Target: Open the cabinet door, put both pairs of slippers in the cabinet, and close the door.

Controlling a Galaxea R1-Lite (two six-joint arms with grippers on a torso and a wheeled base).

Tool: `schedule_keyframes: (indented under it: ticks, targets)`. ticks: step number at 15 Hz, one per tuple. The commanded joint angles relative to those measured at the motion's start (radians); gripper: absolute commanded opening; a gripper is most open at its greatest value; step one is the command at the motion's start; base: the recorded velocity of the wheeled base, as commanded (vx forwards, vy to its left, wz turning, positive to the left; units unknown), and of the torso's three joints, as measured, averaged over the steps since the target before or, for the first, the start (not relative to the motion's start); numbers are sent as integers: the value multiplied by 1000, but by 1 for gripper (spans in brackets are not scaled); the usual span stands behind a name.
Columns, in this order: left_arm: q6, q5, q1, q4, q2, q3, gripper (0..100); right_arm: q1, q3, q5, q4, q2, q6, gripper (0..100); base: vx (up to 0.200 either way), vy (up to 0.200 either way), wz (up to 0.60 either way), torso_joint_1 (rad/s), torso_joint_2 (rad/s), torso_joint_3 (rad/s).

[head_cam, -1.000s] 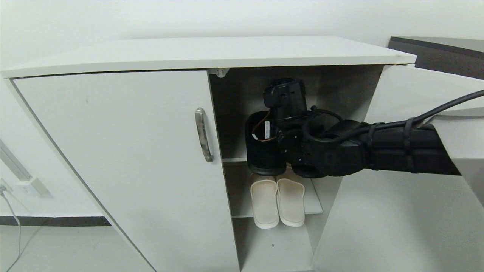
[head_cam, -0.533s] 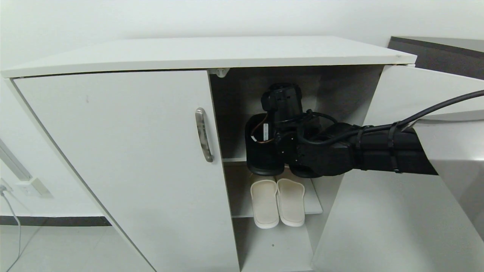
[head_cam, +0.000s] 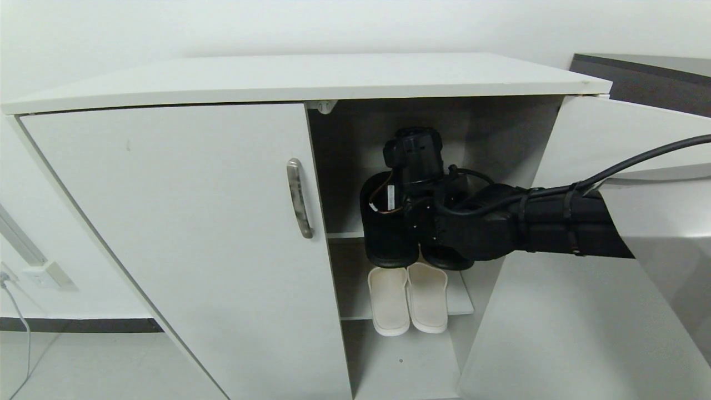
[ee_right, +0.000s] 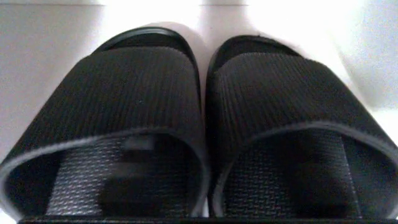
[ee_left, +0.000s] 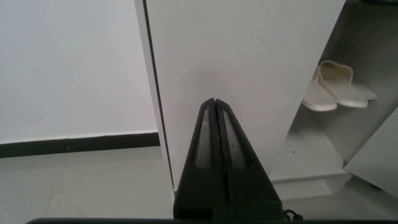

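Note:
A pair of black slippers hangs tilted at the front edge of the cabinet's upper shelf, heels sticking out over it. My right gripper reaches into the open right half of the cabinet and is opening at this pair; its fingers are hidden behind the wrist. A pair of white slippers lies side by side on the shelf below. My left gripper is shut on nothing, low in front of the closed left door.
The left door is closed, with a metal handle. The right door stands swung open toward me, beside my right arm. The cabinet's bottom compartment holds nothing. A cable and a wall socket are at the far left.
My right arm has shifted left and a little lower, and the black slippers have come down with it, their heels now lower over the white pair.

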Motion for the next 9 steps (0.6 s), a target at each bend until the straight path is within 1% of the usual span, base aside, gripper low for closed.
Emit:
schedule_keyframes:
  ticks: [1, 4, 6, 7, 8, 9]
  targets:
    - [0, 0, 1, 0, 1, 0, 0, 5, 14, -3, 1, -10, 0, 100, 0, 0, 0, 0, 0, 0]
    - [0, 0, 1, 0, 1, 0, 0, 34, 79, -8, -1, -77, 1, 100, 0, 0, 0, 0, 0, 0]
    - [0, 0, 1, 0, 1, 0, 0, 63, 152, -9, -5, -139, 4, 100, 0, 0, 0, 0, 0, 0]
    - [0, 0, 1, 0, 1, 0, 0, 65, 158, -9, -5, -143, 6, 100, 0, 0, 0, 0, 0, 0]
    - [0, 0, 1, 0, 1, 0, 0, 94, 247, -9, -7, -216, 14, 100, 0, 0, 0, 0, 0, 0]
    - [0, 0, 1, 0, 1, 0, 0, 108, 295, -8, -11, -252, 24, 100, 0, 0, 0, 0, 0, 0]
